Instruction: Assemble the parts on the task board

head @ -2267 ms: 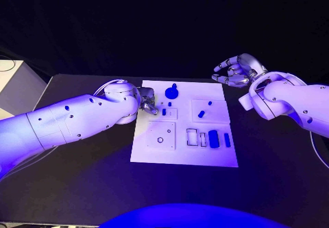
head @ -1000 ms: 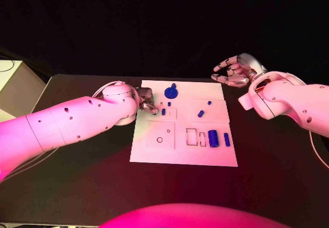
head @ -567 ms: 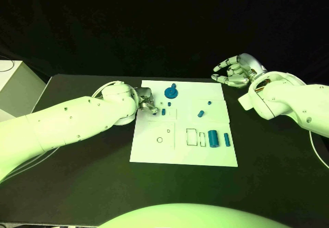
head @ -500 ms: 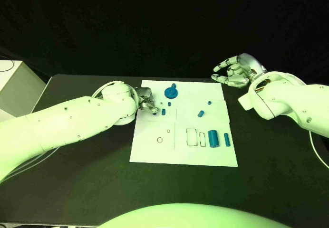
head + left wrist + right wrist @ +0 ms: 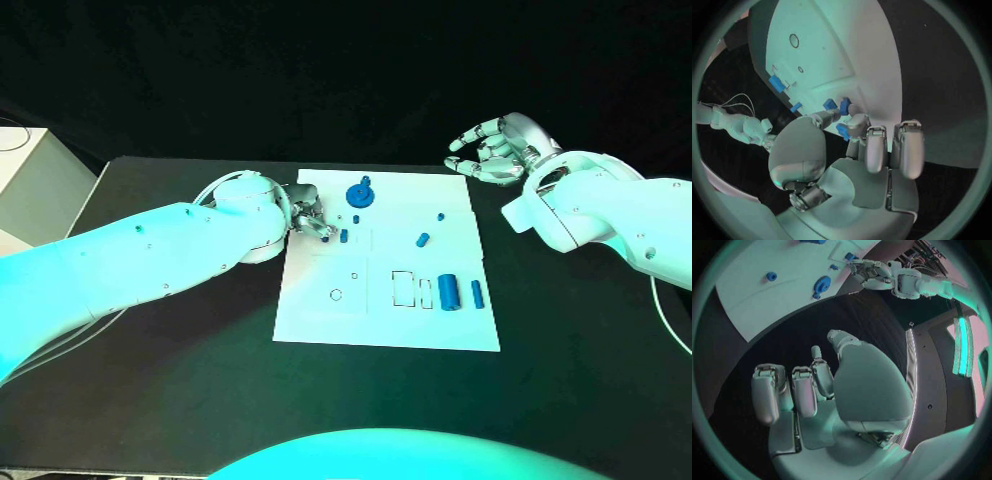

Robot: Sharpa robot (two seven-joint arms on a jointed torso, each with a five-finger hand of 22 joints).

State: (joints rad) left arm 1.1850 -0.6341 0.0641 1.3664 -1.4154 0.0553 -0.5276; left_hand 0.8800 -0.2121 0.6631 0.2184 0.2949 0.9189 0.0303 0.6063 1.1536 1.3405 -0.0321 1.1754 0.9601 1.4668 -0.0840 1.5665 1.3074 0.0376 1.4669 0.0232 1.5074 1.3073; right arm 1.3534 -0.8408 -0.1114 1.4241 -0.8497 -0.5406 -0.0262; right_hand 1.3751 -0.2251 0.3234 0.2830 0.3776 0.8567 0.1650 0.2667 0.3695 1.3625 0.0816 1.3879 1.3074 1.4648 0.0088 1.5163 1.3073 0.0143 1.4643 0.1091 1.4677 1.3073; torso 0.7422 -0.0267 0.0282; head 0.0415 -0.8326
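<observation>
The white task board (image 5: 389,325) lies mid-table. My left hand (image 5: 307,220) rests at its left edge, fingertips beside a small blue peg (image 5: 343,236). In the left wrist view the left hand (image 5: 861,150) pinches a small blue part (image 5: 842,131) between thumb and a finger, with two more small parts (image 5: 828,103) just beyond. A round blue part (image 5: 361,193) lies at the board's far edge, and a thick cylinder (image 5: 449,291) and a thin bar (image 5: 476,293) at its right. My right hand (image 5: 498,150) hovers past the far right corner, fingers apart and empty.
A white box (image 5: 29,180) stands off the table's left edge. Two small blue parts (image 5: 423,239) lie on the board's right half. The board has a round hole (image 5: 336,295) and rectangular slots (image 5: 404,288). Dark table surrounds the board.
</observation>
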